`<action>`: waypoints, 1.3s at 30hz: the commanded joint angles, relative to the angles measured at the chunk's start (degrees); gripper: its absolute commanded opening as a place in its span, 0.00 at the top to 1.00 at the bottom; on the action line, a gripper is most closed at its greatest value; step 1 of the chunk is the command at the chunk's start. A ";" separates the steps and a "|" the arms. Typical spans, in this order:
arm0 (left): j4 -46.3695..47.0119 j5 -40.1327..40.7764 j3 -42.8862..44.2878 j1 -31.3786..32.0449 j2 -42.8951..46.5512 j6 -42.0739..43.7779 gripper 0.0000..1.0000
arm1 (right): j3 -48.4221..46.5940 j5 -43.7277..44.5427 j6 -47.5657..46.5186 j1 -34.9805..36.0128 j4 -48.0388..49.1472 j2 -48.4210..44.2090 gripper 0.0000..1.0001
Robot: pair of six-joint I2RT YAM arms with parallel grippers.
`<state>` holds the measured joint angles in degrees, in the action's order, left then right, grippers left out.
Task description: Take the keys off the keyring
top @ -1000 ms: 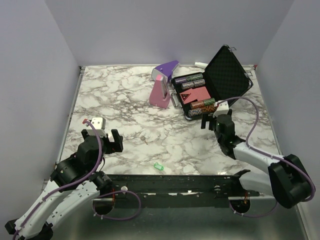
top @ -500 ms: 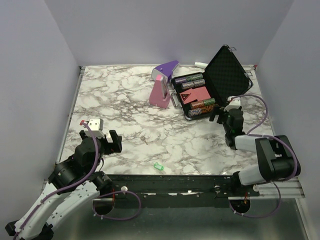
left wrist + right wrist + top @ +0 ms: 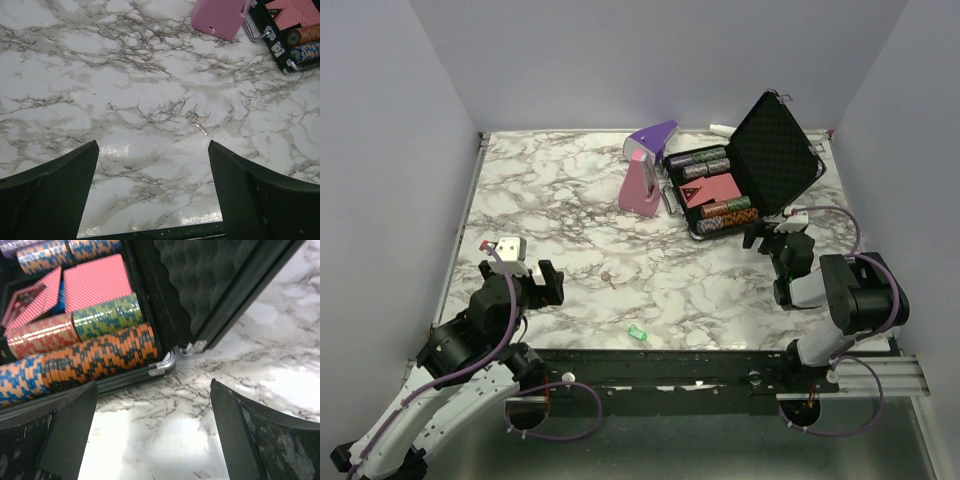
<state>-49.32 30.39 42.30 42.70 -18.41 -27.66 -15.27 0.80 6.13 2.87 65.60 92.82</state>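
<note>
A tiny green key (image 3: 638,333) tag lies alone on the marble near the front edge. Farther back, a small silvery key (image 3: 198,126) lies flat with a thin metal keyring (image 3: 190,118) at its upper end; in the top view the pair is only a speck (image 3: 607,277). My left gripper (image 3: 525,275) hovers left of both, open and empty, and the silvery key lies ahead of its jaws (image 3: 152,190). My right gripper (image 3: 775,240) is open and empty at the right, over bare marble (image 3: 152,435) just in front of the open poker case.
An open black case (image 3: 760,150) with chip rolls (image 3: 95,360) and red card decks stands at the back right. A purple wedge (image 3: 642,180) and a separate pink one stand left of it. The table's front rail (image 3: 660,365) runs just below the green key tag.
My right arm has folded back toward its base, carrying its gripper to the right along the case's front corner. The left gripper has hardly moved. The key and the tag have not moved.
</note>
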 commanded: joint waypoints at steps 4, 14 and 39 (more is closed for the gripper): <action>1.16 -0.33 0.23 -0.33 -0.83 0.33 0.01 | 0.59 -1.06 0.11 -0.33 8.22 0.26 0.00; 2.12 -2.00 0.23 -0.42 -3.03 0.94 0.01 | 0.59 -1.06 -0.07 -0.33 7.96 0.35 0.00; 1.86 -2.71 0.32 -0.42 -2.24 1.64 0.01 | 0.06 -0.97 -0.07 -0.33 7.17 0.53 0.00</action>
<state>-48.03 28.42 42.30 42.70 -21.74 -26.55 -15.25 0.49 6.17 2.87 70.70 92.82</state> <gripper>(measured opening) 0.989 0.998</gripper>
